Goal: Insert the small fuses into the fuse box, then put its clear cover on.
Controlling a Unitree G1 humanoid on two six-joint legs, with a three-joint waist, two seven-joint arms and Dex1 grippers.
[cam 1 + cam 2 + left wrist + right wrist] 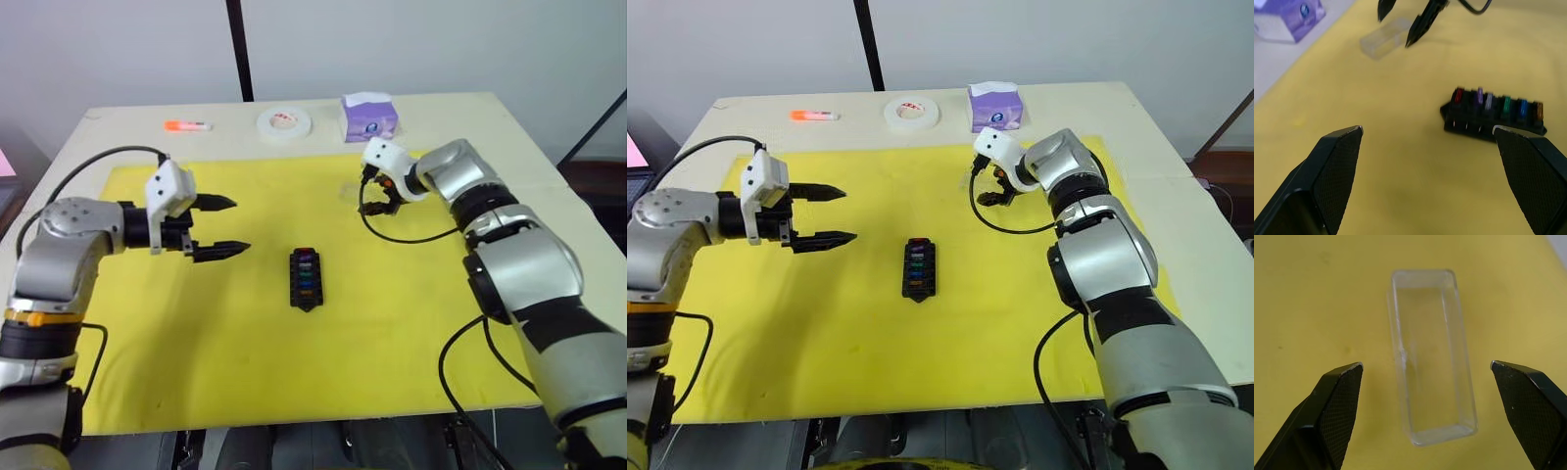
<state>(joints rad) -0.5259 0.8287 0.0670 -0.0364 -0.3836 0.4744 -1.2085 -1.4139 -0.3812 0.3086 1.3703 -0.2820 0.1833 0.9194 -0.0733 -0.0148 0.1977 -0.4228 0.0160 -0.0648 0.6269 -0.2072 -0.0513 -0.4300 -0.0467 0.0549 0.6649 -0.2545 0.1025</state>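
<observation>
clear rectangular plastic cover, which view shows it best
The right wrist view: the clear rectangular plastic cover lies open side up between the open right gripper fingers. The left wrist view shows it far off; the eye views barely show it.

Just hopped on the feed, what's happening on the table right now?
The fuse box sits mid-way on the yellow mat with the coloured fuses already seated in its slots. The right gripper is open and poised over the clear cover, which lies on the mat and isn't gripped yet. The left gripper is open too, holding nothing, off to the box's left.
</observation>
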